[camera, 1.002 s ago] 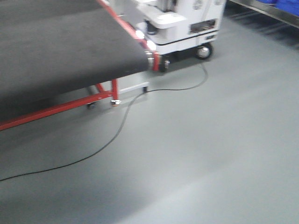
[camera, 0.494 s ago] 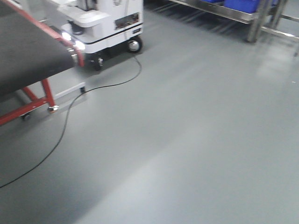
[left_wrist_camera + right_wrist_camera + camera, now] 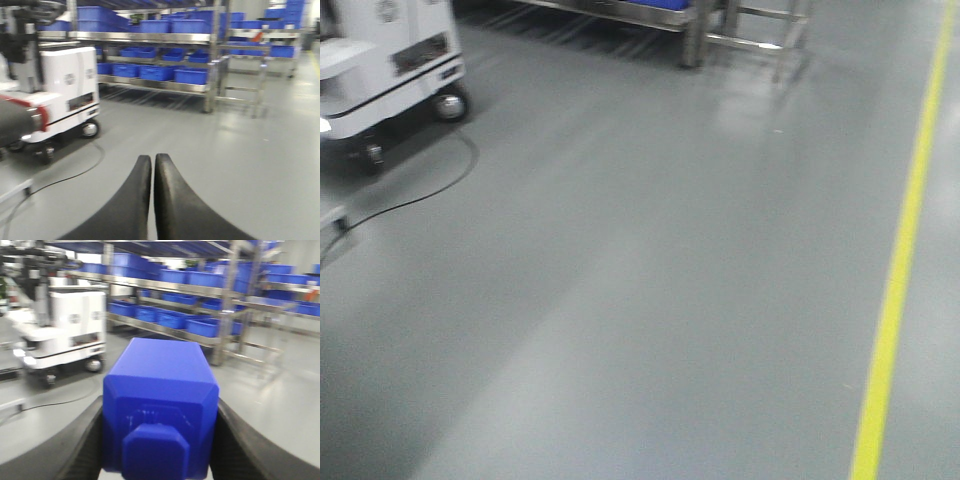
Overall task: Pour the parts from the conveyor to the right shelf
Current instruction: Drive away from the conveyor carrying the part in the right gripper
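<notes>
The part, a bright-blue block (image 3: 160, 370) with bevelled edges and a knob facing the camera, sits clamped between the black fingers (image 3: 90, 435) of my right gripper (image 3: 161, 405), which is shut on it above the floor. My left gripper (image 3: 152, 159) is shut with nothing in it, its tips touching. The conveyor (image 3: 15, 120) shows only as a dark belt end with a red strip at the far left of the left wrist view. The right shelf (image 3: 150, 37), steel with rows of blue bins (image 3: 160, 72), stands ahead across the floor; its foot (image 3: 692, 40) shows in the front view.
A white wheeled robot base (image 3: 65, 95) stands at the left beside the conveyor end, also visible as the white base (image 3: 390, 70). A black cable (image 3: 420, 198) trails over the grey floor. A yellow floor line (image 3: 895, 280) runs along the right.
The front view has swung to the right: the conveyor and white base slid off to the left, and the shelf's foot and the yellow line came into view.
</notes>
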Tool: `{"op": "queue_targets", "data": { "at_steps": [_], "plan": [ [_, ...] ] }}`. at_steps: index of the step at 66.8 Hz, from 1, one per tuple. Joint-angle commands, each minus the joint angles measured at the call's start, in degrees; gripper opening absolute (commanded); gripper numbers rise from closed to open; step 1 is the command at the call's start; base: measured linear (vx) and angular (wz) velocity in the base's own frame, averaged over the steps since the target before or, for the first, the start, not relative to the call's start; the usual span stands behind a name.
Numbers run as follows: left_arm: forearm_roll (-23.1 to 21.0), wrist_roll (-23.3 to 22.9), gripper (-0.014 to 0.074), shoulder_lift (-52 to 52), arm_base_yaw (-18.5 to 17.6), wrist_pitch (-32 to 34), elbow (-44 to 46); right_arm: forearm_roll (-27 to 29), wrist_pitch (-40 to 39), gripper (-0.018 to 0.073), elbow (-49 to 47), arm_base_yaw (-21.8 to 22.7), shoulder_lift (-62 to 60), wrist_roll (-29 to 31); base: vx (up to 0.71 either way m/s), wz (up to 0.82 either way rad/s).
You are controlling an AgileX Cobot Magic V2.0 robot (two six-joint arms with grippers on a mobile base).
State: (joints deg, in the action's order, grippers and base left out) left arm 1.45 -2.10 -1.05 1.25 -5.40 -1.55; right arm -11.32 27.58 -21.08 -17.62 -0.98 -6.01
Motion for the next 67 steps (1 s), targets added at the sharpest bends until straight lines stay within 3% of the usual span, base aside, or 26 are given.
{"op": "queue_targets", "data": {
  "at_steps": [1,42,67],
  "plan": [
    [-0.35,-0.42,-0.0006,-0.36,-0.31,4.10,1.12,-1.02,-4.83,-0.0008,-1.41,-0.12,0.49,0.54,-0.08,-0.76],
    [-0.35,-0.42,-0.0006,-0.36,-0.31,4.10,1.12,-1.02,-4.83,-0.0008,-1.41,-0.12,0.49,0.54,0.00,-0.84],
    [-0.35,-0.42,-0.0006,-0.36,-0.31,4.10,1.12,-0.96,-4.82,-0.0008,-1.41,-0.12,0.49,0.54,0.06,-0.30]
  ]
}}
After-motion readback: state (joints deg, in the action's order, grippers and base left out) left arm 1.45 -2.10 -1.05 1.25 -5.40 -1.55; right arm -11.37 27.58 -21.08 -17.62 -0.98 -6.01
